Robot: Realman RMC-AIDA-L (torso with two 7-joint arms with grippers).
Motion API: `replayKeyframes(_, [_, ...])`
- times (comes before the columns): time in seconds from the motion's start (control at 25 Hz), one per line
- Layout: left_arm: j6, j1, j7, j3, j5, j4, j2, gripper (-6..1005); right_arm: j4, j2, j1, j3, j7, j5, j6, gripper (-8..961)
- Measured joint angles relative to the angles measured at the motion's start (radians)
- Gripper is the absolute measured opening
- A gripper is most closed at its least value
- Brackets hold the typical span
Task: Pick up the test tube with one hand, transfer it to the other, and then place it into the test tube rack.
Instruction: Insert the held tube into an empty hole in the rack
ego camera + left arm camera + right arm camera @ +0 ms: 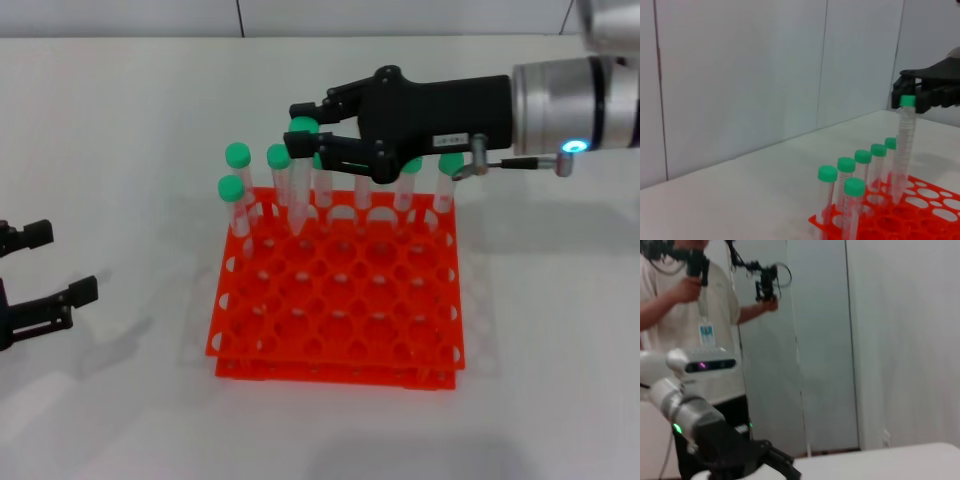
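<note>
My right gripper (302, 138), black with a small white label, is shut on the green cap of a clear test tube (300, 195). It holds the tube upright over the back left part of the orange-red rack (340, 320). The tube's lower end reaches the rack's top tier. The left wrist view shows the same gripper (912, 97), tube (905, 145) and rack (927, 207). My left gripper (58, 265), black and unlabelled, is open and empty, low at the left edge, well clear of the rack.
Several other green-capped tubes (237, 155) stand in the rack's back row and left side, close around the held tube. The rack sits on a white table (120, 130). In the right wrist view a person (695, 315) stands behind the left arm (695, 415).
</note>
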Motion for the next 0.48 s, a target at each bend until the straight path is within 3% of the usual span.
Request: replayKeyframes(0.48, [-0.019, -0.024, -0.005, -0.004, 0.061, -0.039, 0.001, 881, -0.015, 0.012, 0.029, -0.111, 0.065, 0.019, 0.134, 259])
